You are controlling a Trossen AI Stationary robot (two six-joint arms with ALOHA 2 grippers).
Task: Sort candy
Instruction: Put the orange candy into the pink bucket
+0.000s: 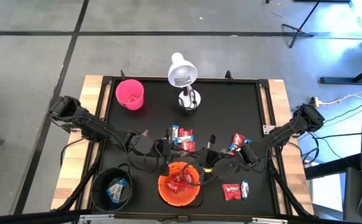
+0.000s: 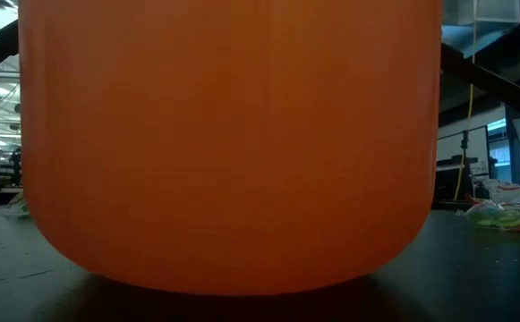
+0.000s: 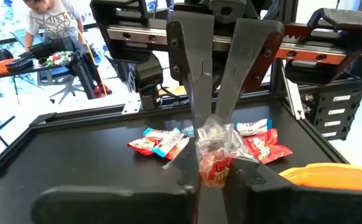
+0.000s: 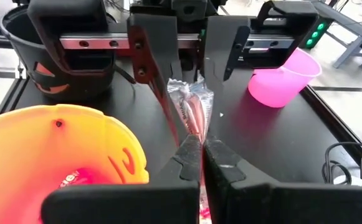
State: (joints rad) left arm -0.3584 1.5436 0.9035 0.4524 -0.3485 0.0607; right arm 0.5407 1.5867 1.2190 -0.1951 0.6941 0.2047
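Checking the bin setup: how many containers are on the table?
3: the pink cup at the back left, the black bowl at the front left corner, and the orange bowl at front centre, in front of both grippers. None appears hidden.

A grey concrete floor (image 1: 37, 62) crossed by dark seams surrounds the counter (image 1: 93, 87), whose wooden edges frame a black mat. A white desk lamp (image 1: 182, 73) stands at the counter's far edge. Tripod legs (image 1: 299, 28) stand in the far right corner. In front of bright windows (image 3: 6, 25), a cluttered desk (image 3: 19, 62) and a person are visible.
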